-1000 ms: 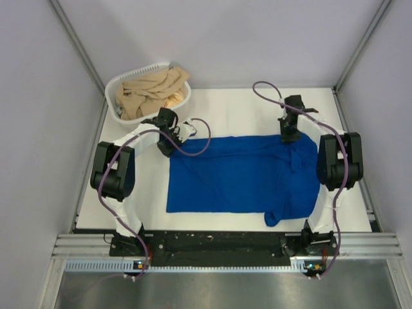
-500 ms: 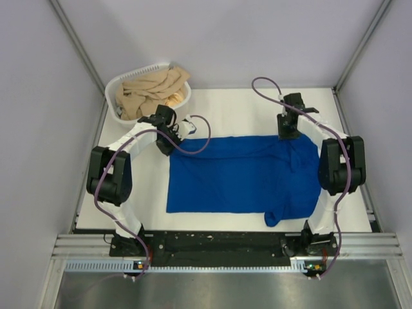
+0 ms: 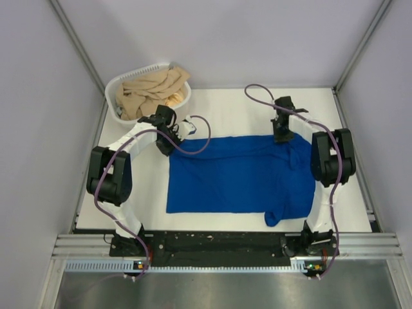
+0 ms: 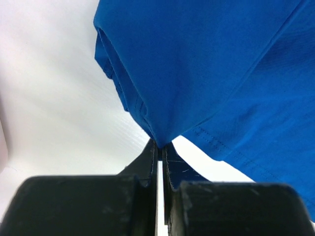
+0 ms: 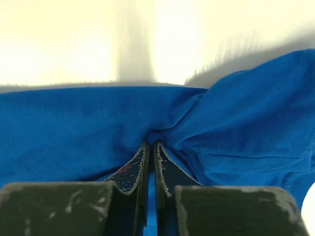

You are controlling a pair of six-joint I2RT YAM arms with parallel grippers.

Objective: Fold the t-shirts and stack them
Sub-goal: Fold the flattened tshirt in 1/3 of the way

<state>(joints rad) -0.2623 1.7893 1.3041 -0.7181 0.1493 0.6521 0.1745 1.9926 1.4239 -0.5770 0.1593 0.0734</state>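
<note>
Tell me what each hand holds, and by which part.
Left hand: far left corner of the blue t-shirt. Right hand: a fold on its far edge.

Right hand [image 3: 281, 135] apparently regripped t-shirt [image 3: 238, 174] leftward.

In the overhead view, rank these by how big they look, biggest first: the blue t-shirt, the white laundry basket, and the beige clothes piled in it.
1. blue t-shirt, spread flat, by far the largest
2. white laundry basket
3. beige clothes, nearly filling the basket, so only slightly smaller
</note>
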